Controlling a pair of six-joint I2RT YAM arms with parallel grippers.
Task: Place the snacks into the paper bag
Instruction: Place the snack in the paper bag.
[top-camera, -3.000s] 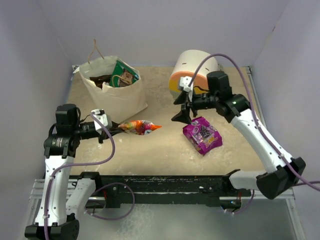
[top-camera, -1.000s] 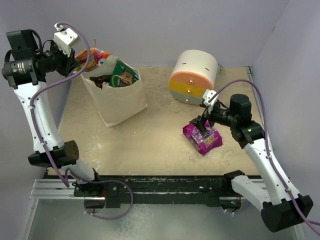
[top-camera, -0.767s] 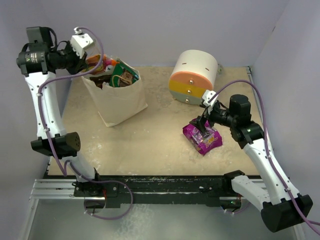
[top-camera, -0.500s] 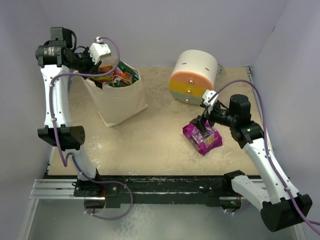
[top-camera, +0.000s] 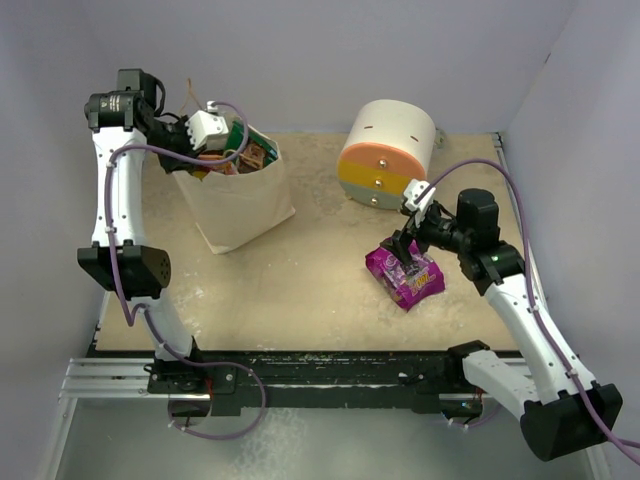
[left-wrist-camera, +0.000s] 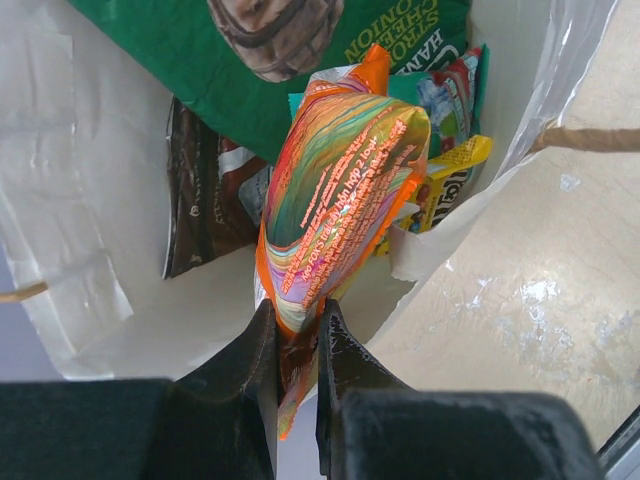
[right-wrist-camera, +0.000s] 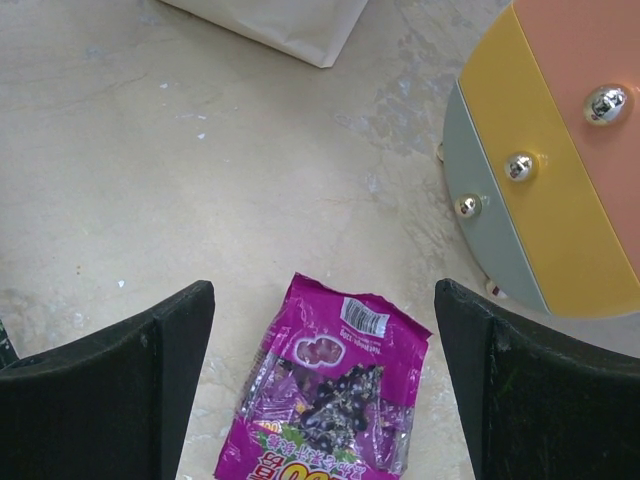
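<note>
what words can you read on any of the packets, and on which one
"ONION", upside down, on the green packet in the paper bag; other words there are cut off.
Orange packet in the left gripper: print too small.
Purple packet: barcode, lettering blurred.

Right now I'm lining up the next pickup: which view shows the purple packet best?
Right wrist: the purple packet lies uncovered under the open right claw. Top external shows it smaller, the claw overlapping its far edge. Left wrist misses it.

The left arm stretches high and back, left tool (left-wrist-camera: 297, 345) pinching an orange packet (left-wrist-camera: 340, 200); right tool (right-wrist-camera: 322, 300) hangs spread wide.
</note>
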